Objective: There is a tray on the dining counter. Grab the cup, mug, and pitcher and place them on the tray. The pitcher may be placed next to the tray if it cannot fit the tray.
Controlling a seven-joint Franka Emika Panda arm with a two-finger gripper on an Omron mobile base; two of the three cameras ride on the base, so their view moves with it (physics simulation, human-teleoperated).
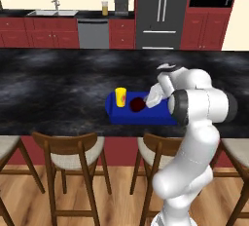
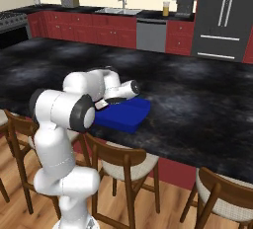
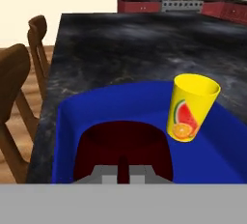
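The blue tray [image 1: 160, 115] [image 2: 128, 114] [image 3: 120, 102] lies near the front edge of the dining counter [image 1: 58, 88]. The yellow cup [image 1: 120, 97] [image 3: 191, 107] stands upright at one end of the tray. Beside it is the dark red mug [image 1: 137, 104] [image 3: 123, 143], over the tray floor. My gripper [image 1: 147, 102] [image 2: 102, 105] [image 3: 123, 167] is shut on the mug's handle; I cannot tell whether the mug rests on the tray. The pitcher [image 1: 105, 9] [image 2: 166, 9] stands on the far back counter.
Wooden chairs [image 1: 73, 157] [image 2: 123, 169] line the front of the dining counter. A coffee machine [image 1: 121, 3] stands beside the pitcher, and a sink [image 1: 52, 12] lies to its left. A fridge [image 1: 160, 10] stands at the back.
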